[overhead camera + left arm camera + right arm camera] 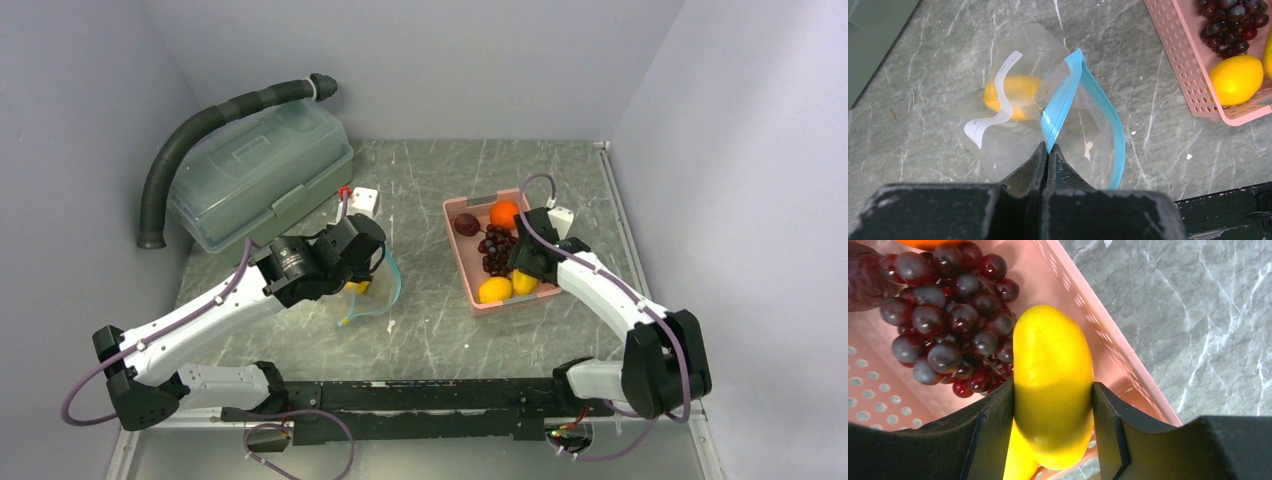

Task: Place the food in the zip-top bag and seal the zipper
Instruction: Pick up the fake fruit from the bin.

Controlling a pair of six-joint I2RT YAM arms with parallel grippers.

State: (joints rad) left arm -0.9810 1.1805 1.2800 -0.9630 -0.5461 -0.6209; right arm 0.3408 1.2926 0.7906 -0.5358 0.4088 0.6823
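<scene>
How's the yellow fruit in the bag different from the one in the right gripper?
The bagged fruit lies inside the clear bag, hazed by plastic; the basket fruit is bare, in the pink basket. Nothing grips the bagged fruit; the right gripper clasps the basket fruit. Both are yellow ovals.

No legible text, white label patch [979, 129] on bag [1018, 140] unreadable

Overhead — two wrist close-ups (basket [468, 264] shared)
</scene>
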